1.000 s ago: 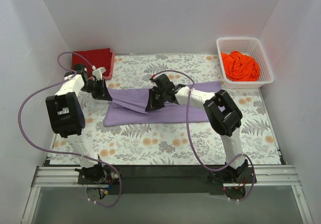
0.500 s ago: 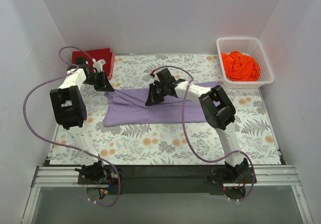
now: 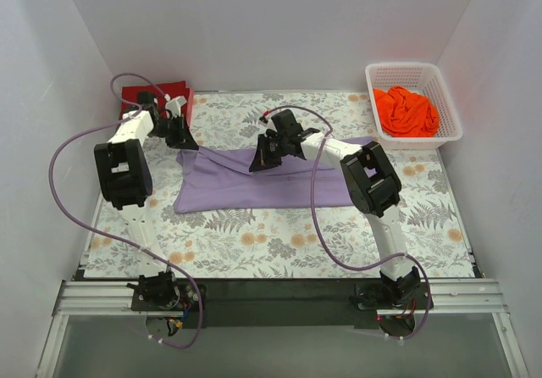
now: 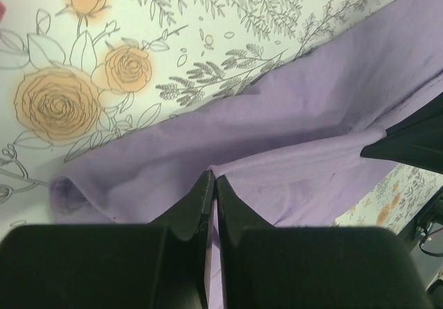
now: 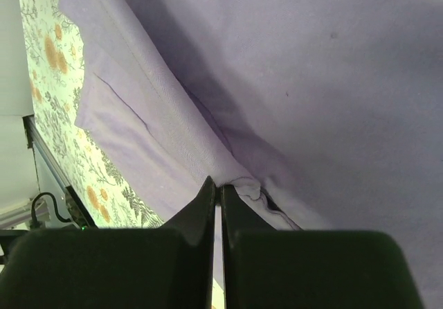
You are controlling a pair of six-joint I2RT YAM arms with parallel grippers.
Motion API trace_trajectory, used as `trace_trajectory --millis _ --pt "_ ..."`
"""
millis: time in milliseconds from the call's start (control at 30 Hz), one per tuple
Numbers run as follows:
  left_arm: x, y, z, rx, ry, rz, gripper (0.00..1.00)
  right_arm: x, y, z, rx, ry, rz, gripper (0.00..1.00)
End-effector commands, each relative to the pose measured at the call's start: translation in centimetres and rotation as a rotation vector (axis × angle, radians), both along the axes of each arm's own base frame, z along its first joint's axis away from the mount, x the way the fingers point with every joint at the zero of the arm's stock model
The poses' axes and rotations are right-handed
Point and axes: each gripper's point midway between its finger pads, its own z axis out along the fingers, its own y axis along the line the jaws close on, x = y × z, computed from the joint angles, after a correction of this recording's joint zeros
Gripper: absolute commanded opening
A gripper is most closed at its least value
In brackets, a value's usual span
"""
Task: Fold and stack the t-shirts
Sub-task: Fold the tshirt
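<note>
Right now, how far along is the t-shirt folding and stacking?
Done: the dark red t-shirt lies folded at far left. In hand: the lavender t-shirt, partly folded, with the left gripper and right gripper both shut on a lifted edge of it. Left: finishing that fold, stacking it, and the orange t-shirt, which lies crumpled in the white basket.

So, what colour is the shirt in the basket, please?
The shirt is bright orange, clearest from the top view.

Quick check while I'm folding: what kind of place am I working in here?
Most likely a lab test booth, not a home: plain white walls box in the workspace, the arms bolt to a metal rail, and the floral cloth and laundry basket look staged.
</note>
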Motion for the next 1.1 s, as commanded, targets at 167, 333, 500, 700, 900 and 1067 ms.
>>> trace_trajectory --millis 167,333,500,700,900,1067 --pt "3.2 -0.1 2.5 0.032 -0.105 -0.030 0.00 -0.5 0.6 0.7 0.068 0.031 0.027 0.01" --pt "2.5 -0.2 2.4 0.039 -0.070 -0.063 0.00 -1.6 0.6 0.6 0.093 0.075 0.034 0.01" --pt "0.6 0.2 2.7 0.074 -0.051 -0.085 0.00 -2.9 0.7 0.7 0.097 0.098 0.044 0.01" --pt "-0.6 0.5 3.2 0.108 -0.040 -0.086 0.00 -4.4 0.5 0.6 0.101 0.136 0.049 0.01" --pt "-0.8 1.8 3.2 0.168 -0.018 -0.075 0.00 -5.8 0.9 0.6 0.107 0.164 0.065 0.01" --pt "-1.1 2.7 3.1 0.209 -0.013 -0.079 0.00 -6.6 1.4 0.2 0.105 0.178 0.076 0.01"
